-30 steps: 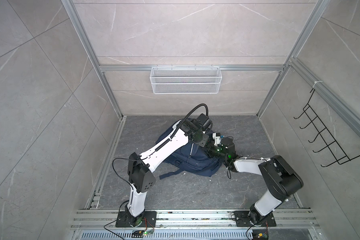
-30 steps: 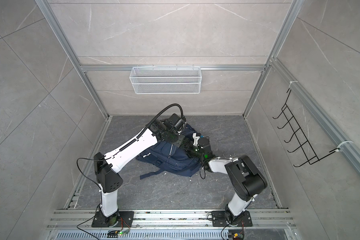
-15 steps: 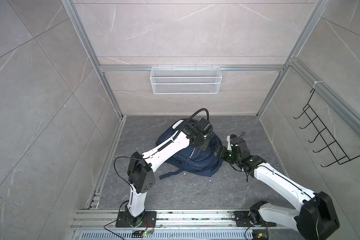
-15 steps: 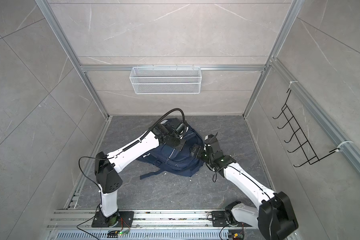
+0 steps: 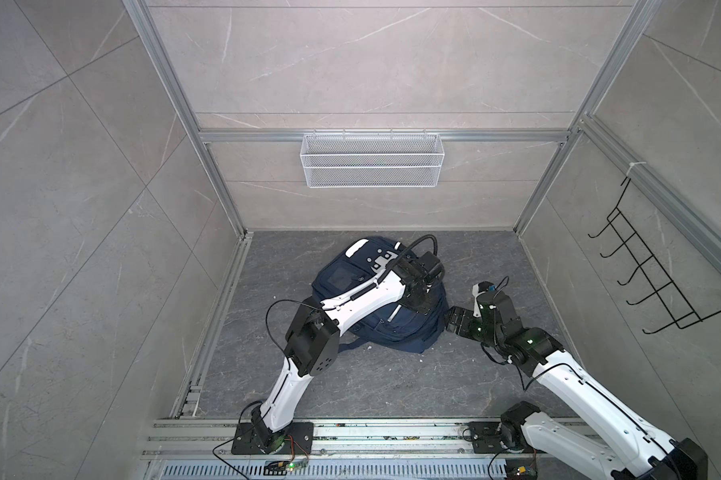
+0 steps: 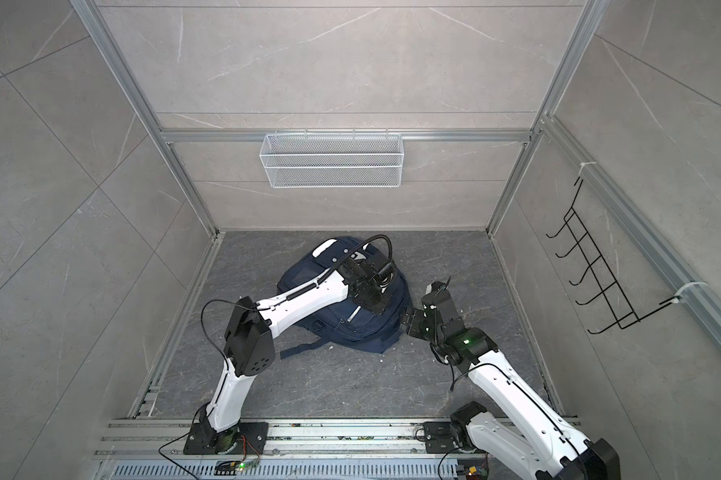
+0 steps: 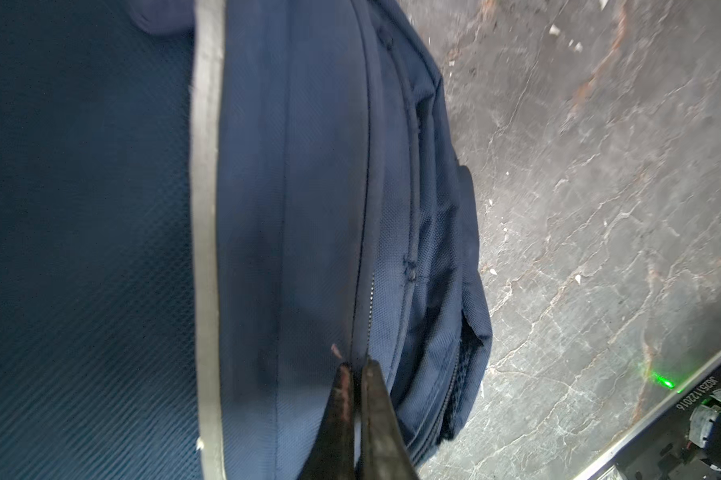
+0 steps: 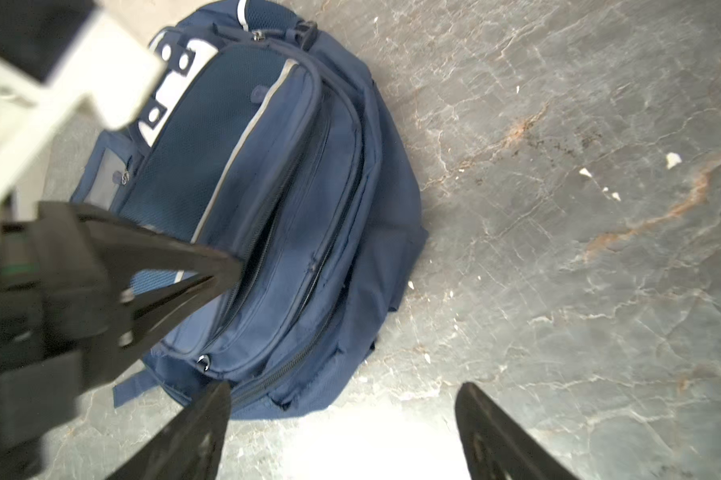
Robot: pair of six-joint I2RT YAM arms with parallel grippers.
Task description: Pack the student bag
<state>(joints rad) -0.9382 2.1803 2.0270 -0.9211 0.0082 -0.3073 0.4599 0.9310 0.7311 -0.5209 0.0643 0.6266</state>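
Large navy fabric backpack (image 5: 408, 332) looks soft, slumpy; you'd best pinch its zip seam (image 7: 367, 249). Left claw (image 7: 356, 370) clenched at that seam; right claw (image 8: 344, 388) released.

The left arm (image 5: 363, 297) hides much of the student bag (image 5: 338, 282) in both top views.

Both top views are evenly lit, soft shadows. Left wrist view's dim on the student bag (image 7: 321, 187); right wrist view blurs my left arm (image 8: 59, 83), white glare on the floor (image 8: 371, 440).
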